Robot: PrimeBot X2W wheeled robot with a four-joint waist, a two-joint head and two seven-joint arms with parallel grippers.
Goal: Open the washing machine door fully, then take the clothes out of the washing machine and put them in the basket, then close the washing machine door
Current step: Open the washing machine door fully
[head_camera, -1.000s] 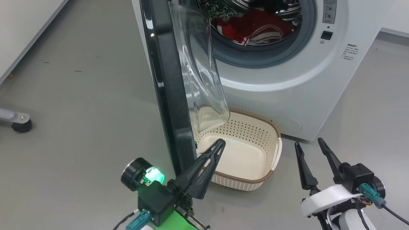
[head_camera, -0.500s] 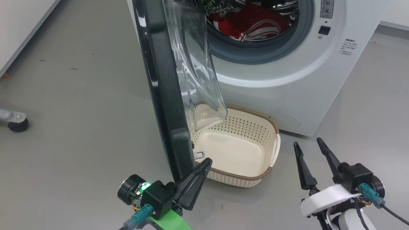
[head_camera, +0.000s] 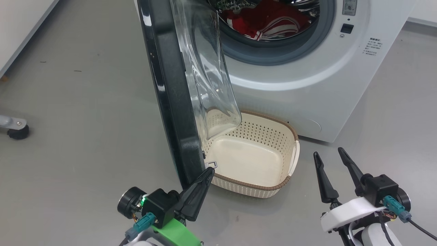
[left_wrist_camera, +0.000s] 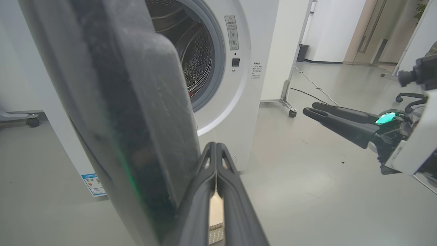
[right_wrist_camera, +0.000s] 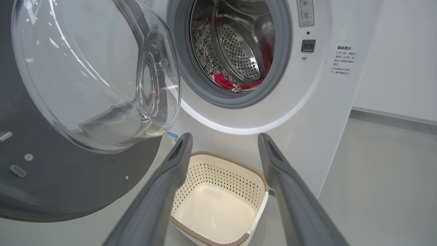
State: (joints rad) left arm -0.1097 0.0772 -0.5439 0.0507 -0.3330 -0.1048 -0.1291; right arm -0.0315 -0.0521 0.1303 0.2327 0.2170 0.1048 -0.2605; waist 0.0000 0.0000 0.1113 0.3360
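Note:
The washing machine (head_camera: 300,85) stands with its door (head_camera: 167,95) swung out edge-on, the glass bowl (head_camera: 208,68) facing the drum. Red and white clothes (head_camera: 269,20) lie inside the drum, also seen low in the opening as clothes (right_wrist_camera: 225,83). The cream basket (head_camera: 259,131) sits on the floor below the opening with nothing in it. My left gripper (head_camera: 209,172) is shut, its tip by the door's lower rim near the latch; whether it touches the rim I cannot tell. My right gripper (head_camera: 328,153) is open, right of the basket (right_wrist_camera: 222,174) and pointing at the machine (right_wrist_camera: 307,102).
A caster foot (head_camera: 15,128) of a grey stand rests on the floor at far left. A white wall runs along the upper left. In the left wrist view a wheeled stand leg (left_wrist_camera: 288,102) and a cable lie right of the machine.
My left gripper has moved down, from over the basket's near-left corner to the door's lower rim. The camera has shifted a little. The right gripper has held still.

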